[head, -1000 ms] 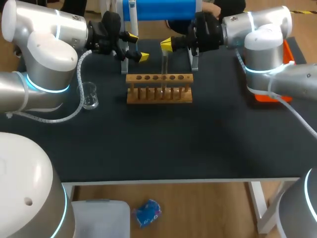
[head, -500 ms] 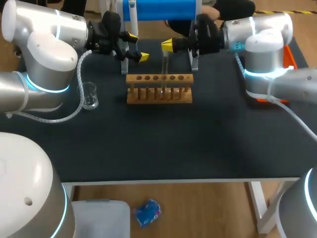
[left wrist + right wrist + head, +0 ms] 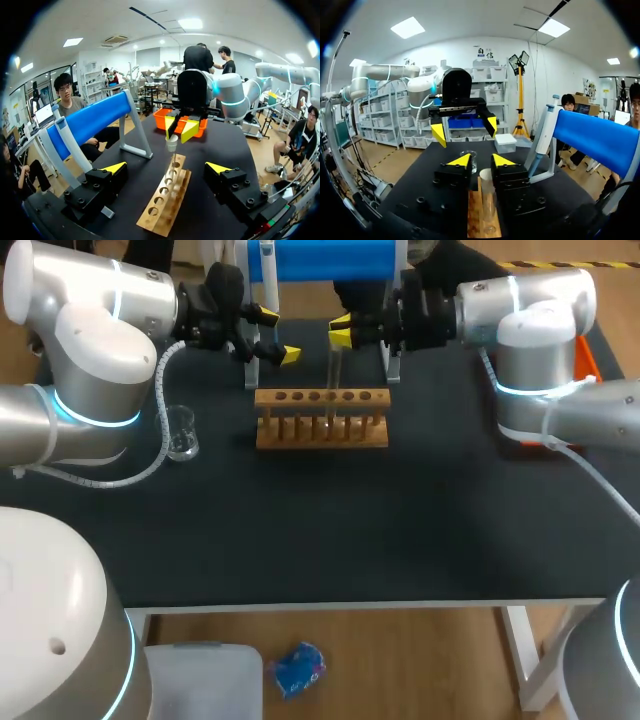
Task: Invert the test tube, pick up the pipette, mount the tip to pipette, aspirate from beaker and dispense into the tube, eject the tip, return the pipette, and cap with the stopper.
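Beyond the rack's (image 3: 322,430) far left end, the left gripper (image 3: 277,335) is held wide open and empty, apart from the tube (image 3: 332,375). Upright in the rack, the tube is flanked at its top by the right gripper (image 3: 342,329), narrowly parted, with no grip seen.

The head camera looks down from above and behind on the tabletop (image 3: 300,530). Each wrist camera sits low and close, facing the other across the rack (image 3: 321,418) and test tube (image 3: 332,375), shared by all three.
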